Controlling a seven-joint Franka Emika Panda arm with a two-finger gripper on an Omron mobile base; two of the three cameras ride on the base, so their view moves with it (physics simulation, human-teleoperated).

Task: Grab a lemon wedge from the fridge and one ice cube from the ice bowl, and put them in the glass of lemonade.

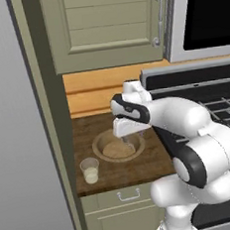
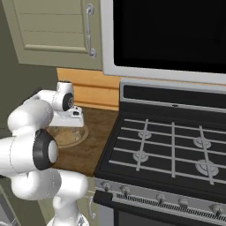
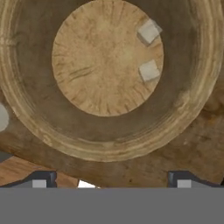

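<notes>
Arm folded forward over the wooden table (image 1: 156, 160), wrist turned down, hand (image 1: 128, 141) poised directly above the ice bowl (image 1: 100, 140) with its fingers spread wide and nothing between them. Hand view looks straight into the bowl: two pale ice cubes (image 3: 148, 70) lie near each other on its floor, toward one side. Glass of lemonade (image 1: 90, 170) stands just beside the bowl at the table's front left; in the right base view the arm hides most of the bowl.
</notes>
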